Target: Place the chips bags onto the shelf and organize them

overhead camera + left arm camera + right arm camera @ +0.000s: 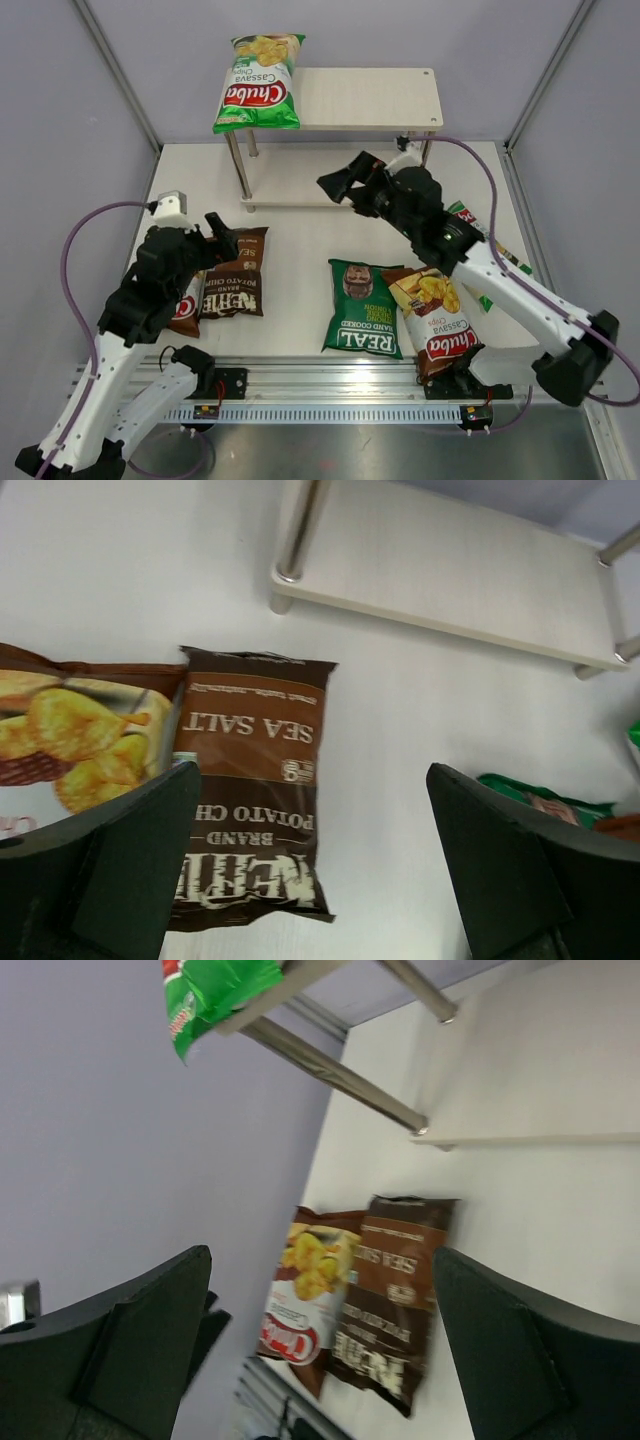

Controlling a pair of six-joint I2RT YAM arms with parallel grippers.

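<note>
Fingers of left arm (pixel 120 870) and fingers of right arm (pixel 140 1350) wide apart, empty.

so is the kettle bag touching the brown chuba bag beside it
Touching. Left wrist view: the Kettle bag and brown Chuba bag meet edge to edge, no gap showing.

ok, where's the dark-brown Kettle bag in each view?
Top external: the Kettle bag lies flat on the table, left of centre.
Left wrist: bottom centre, between the camera's own fingers, print upside down.
Right wrist: lower middle, right of the brown Chuba bag, lying on a slant.
Shared landmark: the shelf's lower board, in all three views.
</note>
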